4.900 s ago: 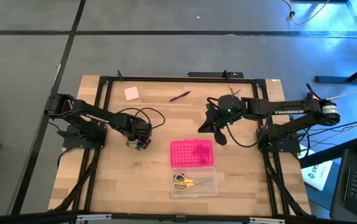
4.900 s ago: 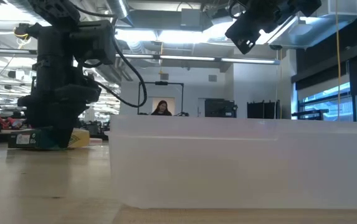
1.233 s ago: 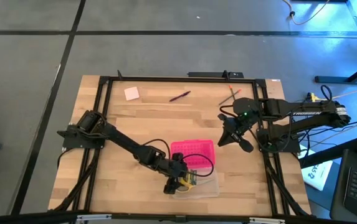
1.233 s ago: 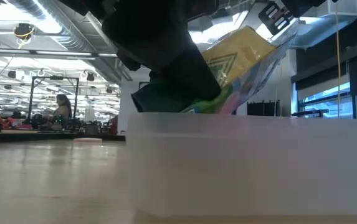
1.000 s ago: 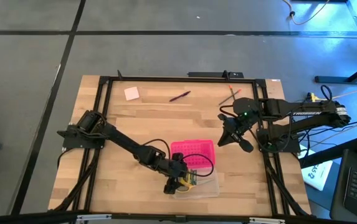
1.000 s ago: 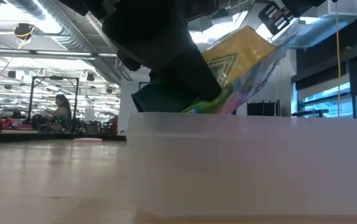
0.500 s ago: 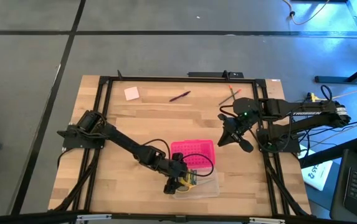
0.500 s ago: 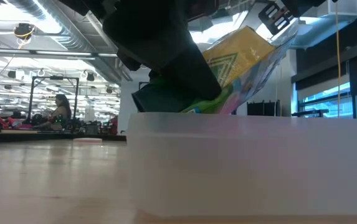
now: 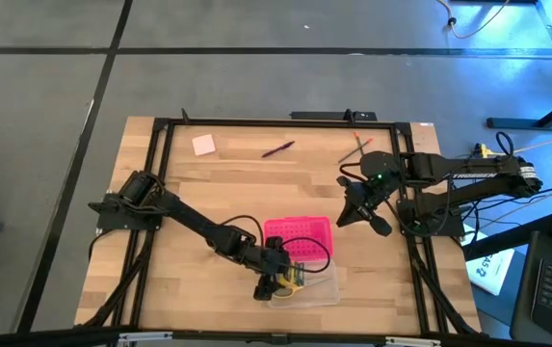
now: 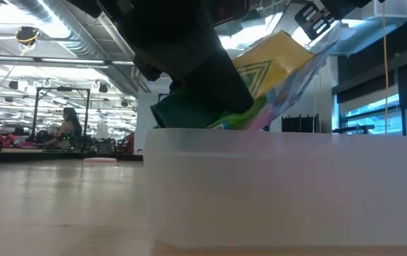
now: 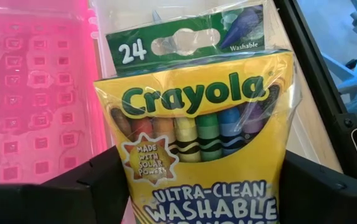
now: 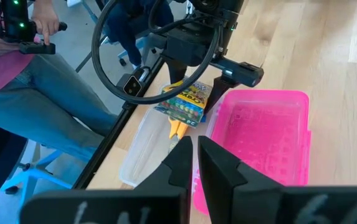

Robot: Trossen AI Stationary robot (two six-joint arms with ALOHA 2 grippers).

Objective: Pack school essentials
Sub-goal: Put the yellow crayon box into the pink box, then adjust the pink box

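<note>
I am holding the Crayola crayon box [image 11: 200, 124] in my left hand [image 9: 277, 280], fingers [image 11: 91, 186] clamped on its two sides, over the clear case [image 9: 319, 286] at the desk's [image 9: 179, 289] near edge. Seen from the low camera, the box is tilting, its long axis sloping up out of the case. The yellow-handled scissors [image 12: 177, 127] are lying inside, just beside the pink lid [image 9: 298, 237]. One pink sticky-note pad [image 9: 203, 145], one dark red pen [image 9: 277, 149] and two pencils [image 9: 354, 146] are lying along the far edge. My right hand [image 9: 360, 214] is hanging above the desk, fingers [image 12: 212, 163] nearly together.
</note>
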